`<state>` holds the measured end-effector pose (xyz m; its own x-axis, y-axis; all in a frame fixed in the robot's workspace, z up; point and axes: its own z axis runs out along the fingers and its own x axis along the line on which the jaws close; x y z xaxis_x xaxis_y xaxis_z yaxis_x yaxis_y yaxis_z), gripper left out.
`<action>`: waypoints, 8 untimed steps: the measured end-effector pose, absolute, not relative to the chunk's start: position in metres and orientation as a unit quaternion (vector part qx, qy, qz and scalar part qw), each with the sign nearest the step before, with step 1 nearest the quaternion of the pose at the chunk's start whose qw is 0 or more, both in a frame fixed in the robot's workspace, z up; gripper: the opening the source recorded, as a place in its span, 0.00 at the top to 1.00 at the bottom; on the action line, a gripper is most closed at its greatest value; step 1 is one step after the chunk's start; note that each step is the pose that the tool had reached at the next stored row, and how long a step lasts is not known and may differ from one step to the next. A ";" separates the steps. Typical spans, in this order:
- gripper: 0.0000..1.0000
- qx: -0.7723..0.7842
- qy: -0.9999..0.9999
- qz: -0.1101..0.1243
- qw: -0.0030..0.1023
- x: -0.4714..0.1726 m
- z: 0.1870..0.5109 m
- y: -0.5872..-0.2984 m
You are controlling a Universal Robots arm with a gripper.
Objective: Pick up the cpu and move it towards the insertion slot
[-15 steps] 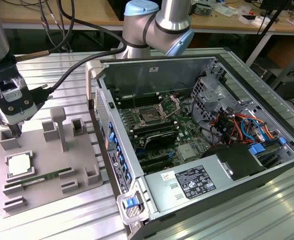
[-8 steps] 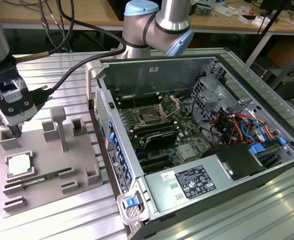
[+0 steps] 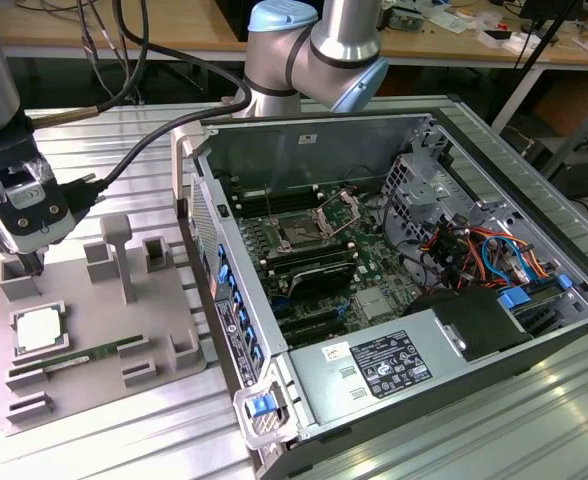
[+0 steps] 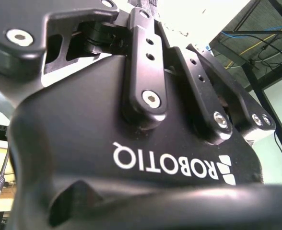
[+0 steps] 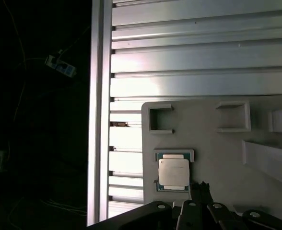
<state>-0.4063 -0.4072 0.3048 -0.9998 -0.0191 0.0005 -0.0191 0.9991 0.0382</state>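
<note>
One grey fixture tray (image 3: 164,385) lies on the slotted aluminium table (image 3: 124,440) at the exterior view's left. Its square recess holds the cpu (image 3: 36,330), and a green memory stick (image 3: 82,357) lies in a long groove just beside it. The tray's other pockets hold nothing that can be made out.

One open computer case (image 3: 224,290) stands at the exterior view's right. On its motherboard is the insertion slot (image 3: 302,236), with its silver retaining frame (image 3: 339,212) swung up.

The gripper (image 3: 31,263) hangs over the tray's far corner, near the cpu but apart from it. Its fingers look pressed together into a narrow tip and grip nothing. The tip is held above the tray, not touching it.

In the first wrist view the gripper (image 5: 198,189) points close past one corner of the cpu (image 5: 173,172). The chip lies flat with its pale metal top up and its edges square to the tray's edges. It is near enough square that no long axis stands out.
</note>
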 end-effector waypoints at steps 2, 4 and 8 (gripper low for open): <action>0.89 0.010 -1.000 -0.019 0.000 -0.406 0.304 -0.407; 0.89 0.010 -1.000 -0.019 0.000 -0.406 0.304 -0.407; 0.89 0.010 -1.000 -0.019 0.000 -0.407 0.303 -0.407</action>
